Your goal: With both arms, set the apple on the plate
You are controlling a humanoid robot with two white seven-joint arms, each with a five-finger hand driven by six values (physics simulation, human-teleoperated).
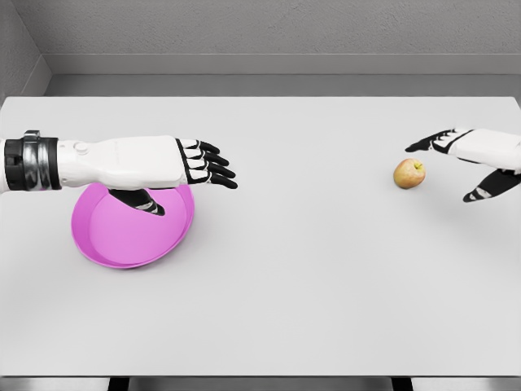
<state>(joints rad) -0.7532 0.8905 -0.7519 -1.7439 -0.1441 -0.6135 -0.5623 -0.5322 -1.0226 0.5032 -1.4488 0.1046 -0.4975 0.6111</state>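
A wide white table [269, 309] is filling most of the head view, and behind it a grey wall and a grey floor strip are showing. The left arm [89, 161] is coming in from the left edge and is reaching across, above the pink plate [122, 240], which is lying on the left part of the table. The left hand [191, 165] is staying flat with its fingers [218, 171] stretched out and a little apart, the thumb hanging down over the plate; it is holding nothing. The right hand [476, 159] is entering from the right edge, with its fingers spread wide like an open claw, and it is also holding nothing. The apple [409, 173], yellow with some red, is resting on the table just beside the right hand, between its index finger and thumb but not touching them. It is well apart from the plate.
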